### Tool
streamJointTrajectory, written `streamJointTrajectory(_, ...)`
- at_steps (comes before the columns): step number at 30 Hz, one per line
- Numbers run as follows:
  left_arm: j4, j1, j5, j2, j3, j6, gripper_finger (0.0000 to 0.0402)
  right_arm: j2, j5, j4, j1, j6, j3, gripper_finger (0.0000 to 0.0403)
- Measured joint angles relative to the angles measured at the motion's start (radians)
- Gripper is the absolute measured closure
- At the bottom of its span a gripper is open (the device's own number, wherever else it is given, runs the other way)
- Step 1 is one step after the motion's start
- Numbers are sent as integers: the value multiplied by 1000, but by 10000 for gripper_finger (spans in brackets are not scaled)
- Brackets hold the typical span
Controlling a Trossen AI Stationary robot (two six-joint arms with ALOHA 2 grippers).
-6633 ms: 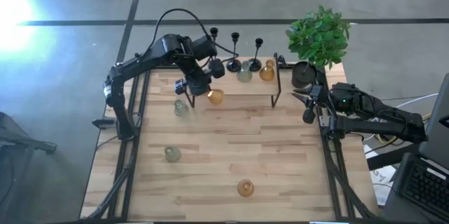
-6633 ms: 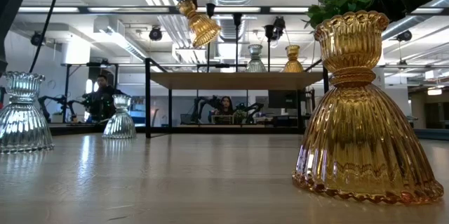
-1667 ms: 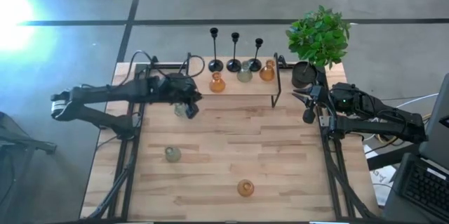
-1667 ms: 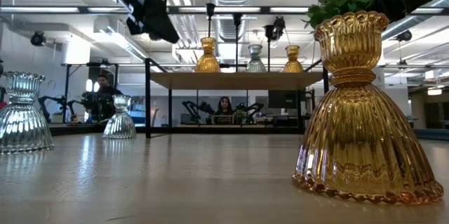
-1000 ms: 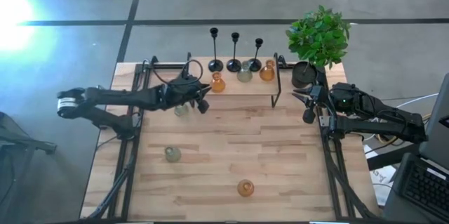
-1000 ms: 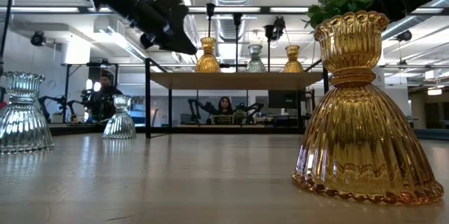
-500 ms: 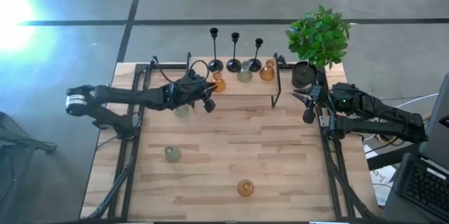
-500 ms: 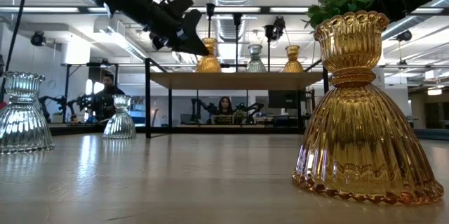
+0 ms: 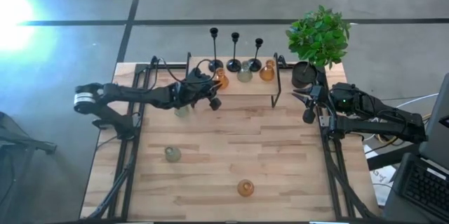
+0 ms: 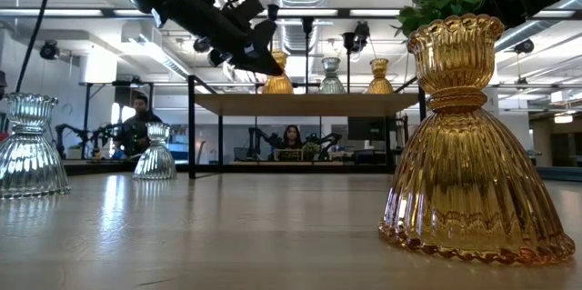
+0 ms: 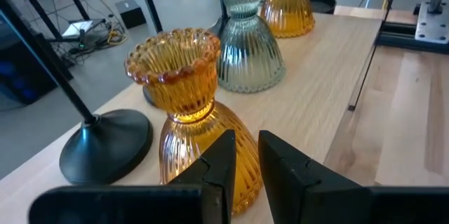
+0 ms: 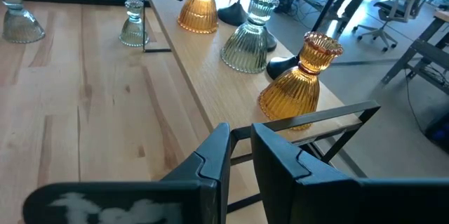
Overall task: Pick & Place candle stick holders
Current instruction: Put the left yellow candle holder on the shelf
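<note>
Three black candlesticks [image 9: 234, 50] stand on their round bases at the table's far edge, along the back of a raised shelf [image 9: 245, 87]. On the shelf stand an amber glass holder [image 9: 220, 81], a pale green one [image 9: 244, 75] and another amber one [image 9: 267, 71]. On the table stand two pale green holders [image 9: 182, 111] [image 9: 172, 154] and an amber one [image 9: 245, 187]. My left gripper [image 11: 246, 147] is slightly open and empty, at shelf height just before the left amber holder [image 11: 182, 90]. My right gripper [image 12: 240, 140] is slightly open and waits at the table's right edge [image 9: 307, 108].
A black pot with a leafy plant [image 9: 319, 38] stands at the far right corner. The shelf's black frame posts [image 9: 275, 87] stand near the right arm. In the low view the near amber holder [image 10: 468, 145] fills the right side. People sit in the room beyond [image 10: 293, 137].
My left gripper has come down and set the left amber holder, which it held in the air, on the shelf. Its fingers have opened slightly. No other holder has moved.
</note>
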Motion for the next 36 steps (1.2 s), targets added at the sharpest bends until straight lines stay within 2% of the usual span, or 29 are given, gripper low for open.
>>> streamJointTrajectory(36,62,65,-2,9,3,12,335,0,0,0,0,0,0,351)
